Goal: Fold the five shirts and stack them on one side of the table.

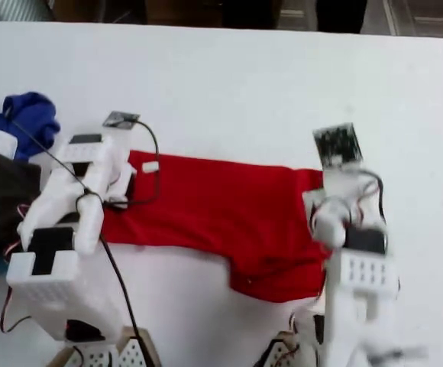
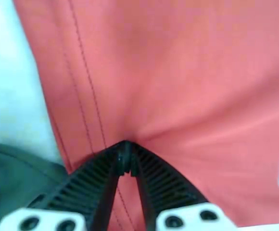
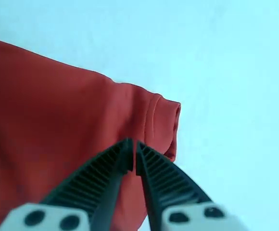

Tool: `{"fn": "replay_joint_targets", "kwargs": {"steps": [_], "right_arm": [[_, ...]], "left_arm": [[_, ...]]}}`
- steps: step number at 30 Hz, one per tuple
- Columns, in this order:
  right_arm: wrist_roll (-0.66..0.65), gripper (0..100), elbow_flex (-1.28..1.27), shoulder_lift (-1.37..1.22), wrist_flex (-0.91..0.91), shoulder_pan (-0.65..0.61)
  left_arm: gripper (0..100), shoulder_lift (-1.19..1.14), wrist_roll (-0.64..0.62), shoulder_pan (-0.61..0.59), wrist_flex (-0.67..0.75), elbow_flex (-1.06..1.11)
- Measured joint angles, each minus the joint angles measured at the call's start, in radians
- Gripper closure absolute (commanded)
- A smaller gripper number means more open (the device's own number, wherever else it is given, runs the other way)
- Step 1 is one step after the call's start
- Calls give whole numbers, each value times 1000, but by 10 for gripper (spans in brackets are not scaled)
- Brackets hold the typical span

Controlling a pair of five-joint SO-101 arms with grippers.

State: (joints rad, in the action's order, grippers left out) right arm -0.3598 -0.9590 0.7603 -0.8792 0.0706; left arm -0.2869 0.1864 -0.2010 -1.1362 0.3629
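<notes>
White counter (image 1: 229,76). Red shirt (image 1: 221,214) spread mid-frame: soft, light, limp, likely to sag, so best held by hems and corners. Shirt heap (image 1: 0,199) at left edge. My left pincer (image 2: 125,161) clenched on puckered red cloth. My right pincer (image 3: 132,156) clenched by sleeve end; can't tell if cloth caught.

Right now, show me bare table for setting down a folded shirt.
Bare: the wide far strip of table beyond the red shirt, and the side outboard of the right arm. Crowded: the clothes pile beside the left arm, and the near edge with cables.
</notes>
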Motion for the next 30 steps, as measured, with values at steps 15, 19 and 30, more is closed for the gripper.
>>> {"fn": "replay_joint_targets", "kwargs": {"steps": [15,19,30], "right_arm": [[51,978,678,-977,-227,46],[51,978,875,-1128,-322,64],[51,978,1323,-1435,-462,66]], "left_arm": [[974,0,-2,0,0,0],[974,0,-2,20,0,0],[975,-54,-146,87,-124,-261]]}}
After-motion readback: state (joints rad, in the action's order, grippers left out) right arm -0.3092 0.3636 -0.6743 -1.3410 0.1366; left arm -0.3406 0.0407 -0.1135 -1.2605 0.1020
